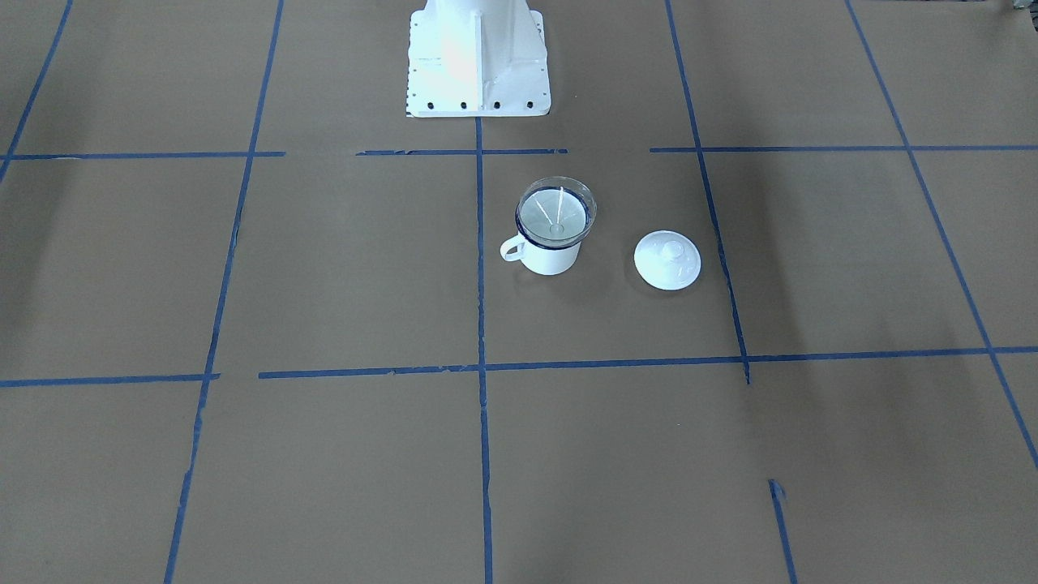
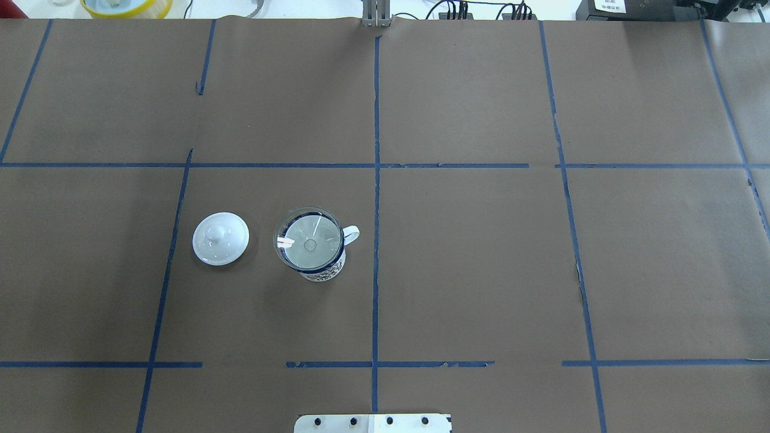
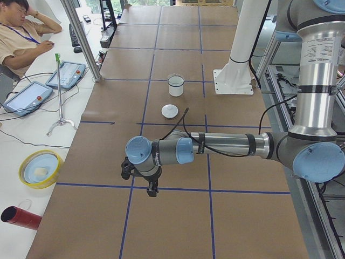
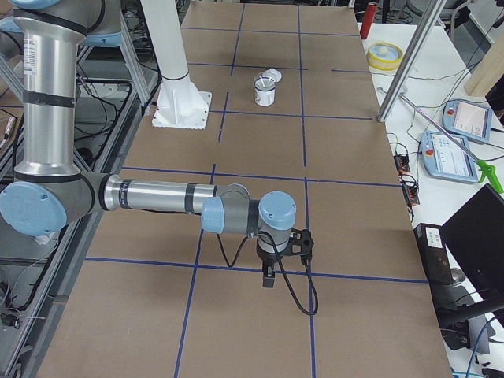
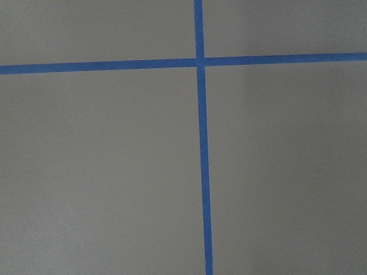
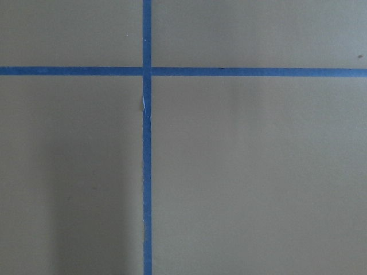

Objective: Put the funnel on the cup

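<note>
The funnel [image 2: 296, 231] sits in the cup [image 2: 325, 273], with the lid [image 2: 221, 238] just beside (knob up). The left gripper [image 3: 151, 192] and right gripper [image 4: 268, 279] hang well away; both are open.
</note>
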Tool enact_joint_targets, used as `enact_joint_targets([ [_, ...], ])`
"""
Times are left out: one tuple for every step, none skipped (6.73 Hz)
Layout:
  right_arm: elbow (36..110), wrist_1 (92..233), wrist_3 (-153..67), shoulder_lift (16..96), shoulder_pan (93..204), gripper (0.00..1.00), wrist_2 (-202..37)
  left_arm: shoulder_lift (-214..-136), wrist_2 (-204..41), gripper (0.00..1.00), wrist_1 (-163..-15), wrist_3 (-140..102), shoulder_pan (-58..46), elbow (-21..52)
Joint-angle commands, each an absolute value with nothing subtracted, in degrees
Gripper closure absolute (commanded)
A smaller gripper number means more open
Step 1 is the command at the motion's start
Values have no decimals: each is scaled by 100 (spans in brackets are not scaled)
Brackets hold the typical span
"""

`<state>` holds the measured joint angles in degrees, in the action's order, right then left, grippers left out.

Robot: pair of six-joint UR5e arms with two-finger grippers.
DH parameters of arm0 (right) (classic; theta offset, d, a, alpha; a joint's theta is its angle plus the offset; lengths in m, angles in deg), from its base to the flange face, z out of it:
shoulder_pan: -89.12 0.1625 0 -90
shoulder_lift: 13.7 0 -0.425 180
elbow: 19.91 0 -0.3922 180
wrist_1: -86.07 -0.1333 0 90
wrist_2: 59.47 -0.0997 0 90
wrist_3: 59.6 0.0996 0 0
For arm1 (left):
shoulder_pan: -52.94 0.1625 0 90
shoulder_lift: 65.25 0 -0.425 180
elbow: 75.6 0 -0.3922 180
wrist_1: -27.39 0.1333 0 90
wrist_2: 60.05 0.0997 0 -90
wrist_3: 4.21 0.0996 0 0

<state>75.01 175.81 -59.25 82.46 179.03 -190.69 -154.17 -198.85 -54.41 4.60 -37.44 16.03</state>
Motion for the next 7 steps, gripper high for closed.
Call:
enact_joint_targets([
  [7501, 17581, -5925, 8246, 17903, 0, -19069, -15385, -19865, 0, -5426, 467, -3908, 1608],
  [7501, 17581, -5925, 8246, 17903, 0, -19069, -15350, -19883, 0, -5478, 527, -4074, 1616],
  [7501, 17581, -5925, 8246, 17903, 0, -19069, -15358, -19874, 0, -5478, 511, -4075, 1616],
  [7501, 17581, -5925, 8246, 17903, 0, -19069, -15358, -19874, 0, -5478, 502, -4101, 1616],
  [7501, 17581, -5925, 8246, 17903, 0, -19069, -15350, -19874, 0, -5478, 493, -4102, 1616],
  [7501, 17581, -5925, 8246, 17903, 0, -19069, -15349, -19865, 0, -5478, 493, -4102, 1616],
  [7501, 17581, -5925, 8246, 17903, 0, -19069, -15349, -19874, 0, -5478, 493, -4102, 1608],
])
